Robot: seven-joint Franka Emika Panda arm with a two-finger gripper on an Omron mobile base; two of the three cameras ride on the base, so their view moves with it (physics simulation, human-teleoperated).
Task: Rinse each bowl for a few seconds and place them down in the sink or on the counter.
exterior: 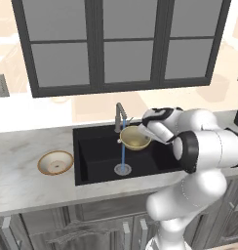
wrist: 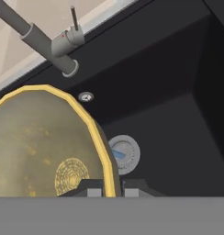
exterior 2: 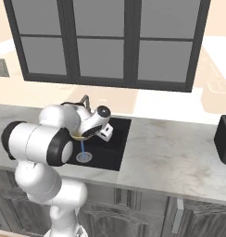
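End effector (wrist: 114, 192) pinches the olive bowl (exterior: 135, 138) by its thin rim; stiff, wet, probably slippery.

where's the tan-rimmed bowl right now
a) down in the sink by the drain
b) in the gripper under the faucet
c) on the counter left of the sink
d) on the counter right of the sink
c: the tan-rimmed bowl sits on the counter left of the sink, while the gripper holds the yellow bowl by its rim over the basin.
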